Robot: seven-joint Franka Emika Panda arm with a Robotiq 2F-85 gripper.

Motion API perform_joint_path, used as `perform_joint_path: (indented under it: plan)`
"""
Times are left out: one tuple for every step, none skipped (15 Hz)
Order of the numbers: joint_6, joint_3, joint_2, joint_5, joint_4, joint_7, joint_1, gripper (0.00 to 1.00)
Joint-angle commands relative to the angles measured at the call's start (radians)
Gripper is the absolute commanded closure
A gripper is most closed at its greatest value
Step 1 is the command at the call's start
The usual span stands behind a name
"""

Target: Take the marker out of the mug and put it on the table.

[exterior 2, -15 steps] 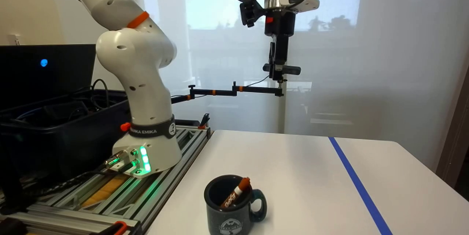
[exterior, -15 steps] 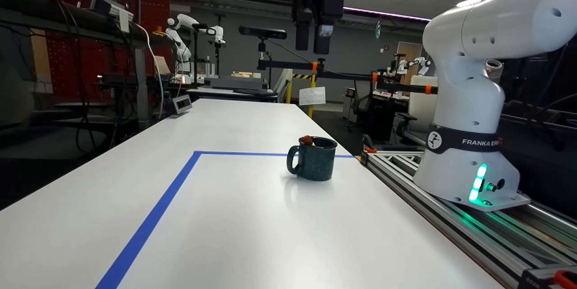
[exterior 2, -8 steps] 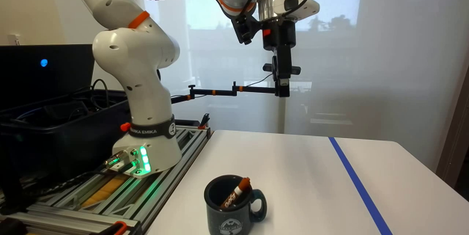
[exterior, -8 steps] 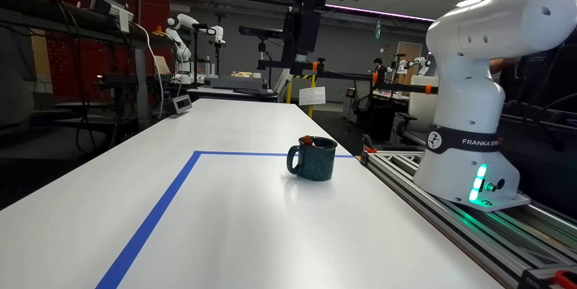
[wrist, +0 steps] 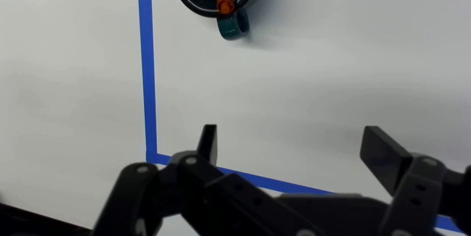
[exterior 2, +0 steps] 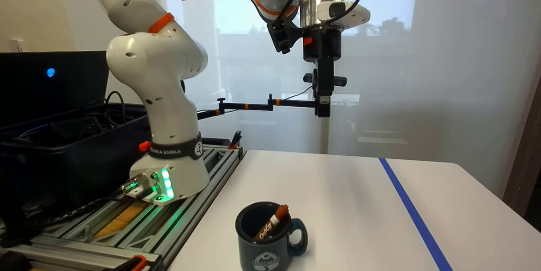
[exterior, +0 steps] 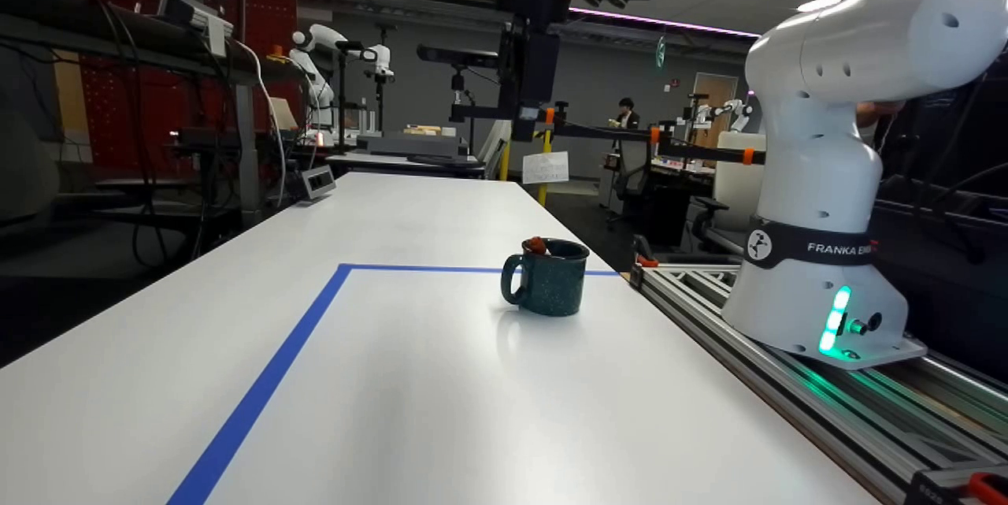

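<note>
The pincer is spread wide, nothing grasped; the mug might be tipped if its rim, just beside the tilted marker, is clipped.

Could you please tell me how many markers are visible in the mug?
1: a brown Expo marker leans inside the mug, cap end toward the handle. Others could be hidden deeper inside.

The marker reads EXPO, and the badge on the mug seems to say TRAILHEAD. Across both exterior views, the black band on the robot spells FRANKA EMIKA. Writing on the hanging paper is too faint to read.
</note>
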Motion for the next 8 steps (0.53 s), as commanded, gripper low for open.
perform_joint_path:
  plan:
    - [-0.045,-0.019,0.014,-0.024,0.001,-0.001,-0.027,0.00]
    - [-0.042,-0.027,0.018,-0.029,0.001,-0.004,-0.037,0.00]
    - [-0.034,-0.037,0.024,-0.031,0.001,-0.008,-0.044,0.00]
    - [-0.016,-0.050,0.032,-0.034,0.001,-0.016,-0.052,0.00]
    - [0.011,-0.061,0.039,-0.041,0.001,-0.021,-0.060,0.00]
    - [0.028,-0.075,0.048,-0.045,0.001,-0.035,-0.064,0.00]
    - [0.049,-0.087,0.057,-0.050,0.001,-0.046,-0.072,0.00]
    - [0.070,-0.098,0.067,-0.050,0.001,-0.058,-0.076,0.00]
